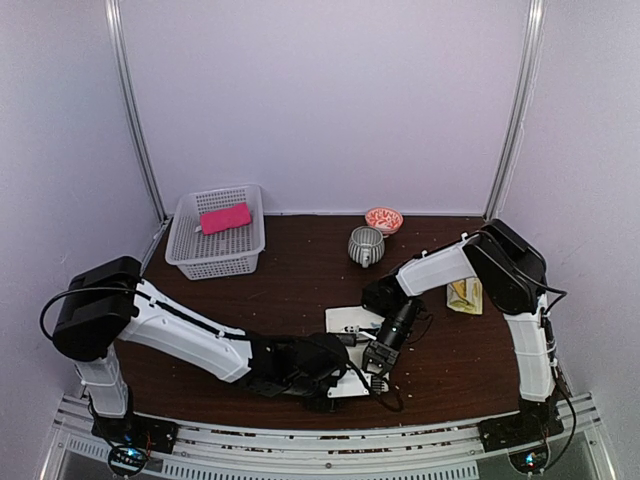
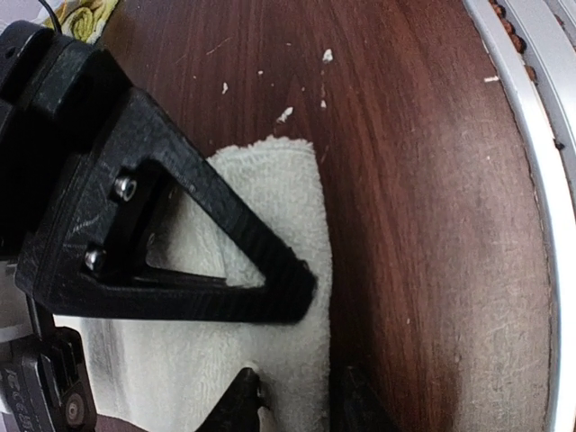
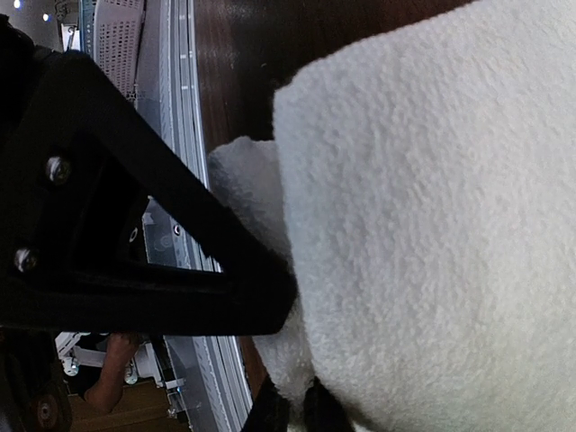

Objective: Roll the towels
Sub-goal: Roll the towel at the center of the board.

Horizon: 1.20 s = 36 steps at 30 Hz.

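Note:
A cream-white towel (image 1: 347, 320) lies on the dark wooden table near the front middle, partly folded over. My left gripper (image 1: 340, 383) reaches in from the left and is closing on the towel's near edge. In the left wrist view the towel (image 2: 279, 207) sits between that gripper's (image 2: 274, 335) fingers, and one tip dents the cloth. My right gripper (image 1: 378, 366) comes down on the towel from the right. In the right wrist view it (image 3: 281, 353) is closed on a raised fold of the towel (image 3: 432, 225). A bright pink towel (image 1: 225, 217) lies in the basket. A yellow towel (image 1: 465, 295) lies at the right.
A white mesh basket (image 1: 215, 255) stands at the back left. A grey mug (image 1: 366, 245) and a small red-patterned bowl (image 1: 384, 219) stand at the back middle. The metal rail (image 1: 330, 440) runs along the table's near edge.

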Each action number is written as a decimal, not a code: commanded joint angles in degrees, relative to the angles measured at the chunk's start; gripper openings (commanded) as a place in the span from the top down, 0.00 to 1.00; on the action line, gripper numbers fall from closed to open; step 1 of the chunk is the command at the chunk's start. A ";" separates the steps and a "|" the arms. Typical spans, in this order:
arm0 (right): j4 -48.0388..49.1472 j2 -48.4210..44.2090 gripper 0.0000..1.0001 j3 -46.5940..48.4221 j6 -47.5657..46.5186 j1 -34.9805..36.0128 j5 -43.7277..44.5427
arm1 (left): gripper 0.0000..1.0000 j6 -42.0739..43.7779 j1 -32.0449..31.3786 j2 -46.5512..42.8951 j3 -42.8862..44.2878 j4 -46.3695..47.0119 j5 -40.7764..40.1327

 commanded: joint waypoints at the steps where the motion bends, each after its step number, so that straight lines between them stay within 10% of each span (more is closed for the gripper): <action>1: 1.69 2.28 0.98 -2.06 -0.45 0.54 10.01 | 0.71 -0.80 0.02 1.28 2.42 2.56 1.61; 19: -9.65 -10.16 0.69 3.65 -9.08 -1.63 11.54 | 1.00 -3.84 0.81 4.38 6.22 -4.51 8.63; 36: 12.51 -9.34 0.77 1.26 8.72 -1.79 39.05 | 1.00 -7.99 0.90 1.62 10.14 -12.35 13.20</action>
